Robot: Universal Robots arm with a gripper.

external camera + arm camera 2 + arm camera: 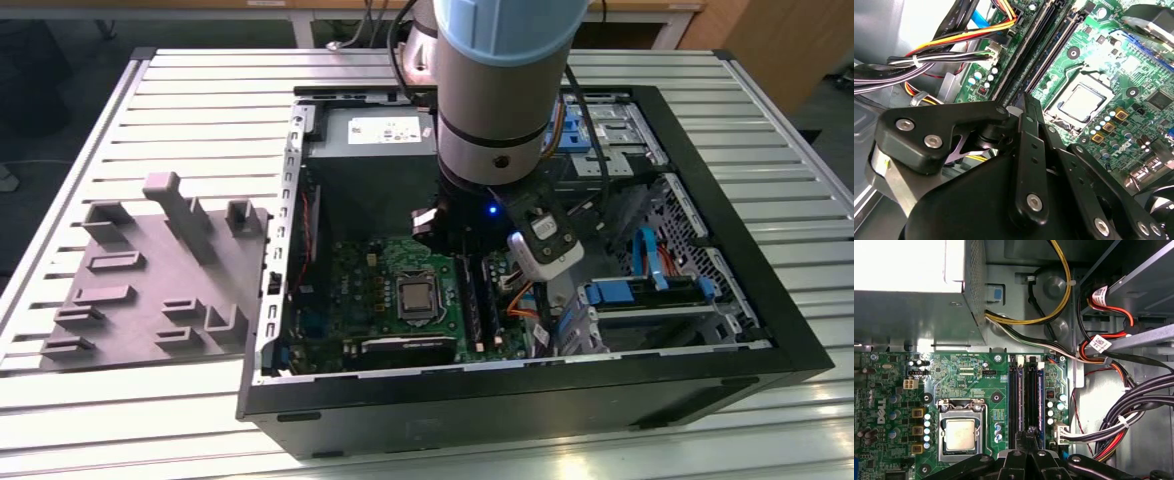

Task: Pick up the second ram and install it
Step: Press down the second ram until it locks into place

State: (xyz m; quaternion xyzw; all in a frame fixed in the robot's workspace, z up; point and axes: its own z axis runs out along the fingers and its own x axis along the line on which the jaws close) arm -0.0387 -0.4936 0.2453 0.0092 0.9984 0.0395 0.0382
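Exterior view: the claw (470,252) hangs inside the open computer case (747,330), low over the memory slots (1026,395) beside the silver processor (960,434). Both wrist views show it pinched shut on the second ram, which stands edge-down over the green motherboard (964,375). A grey tray (147,290) lies on the slatted surface (80,420), at the exterior view's left.

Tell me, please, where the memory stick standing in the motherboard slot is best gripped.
Probably the middle of its top edge, gripper pinching both flat faces from straight above: the memory stick stands on edge, its lower edge sunk in the motherboard.
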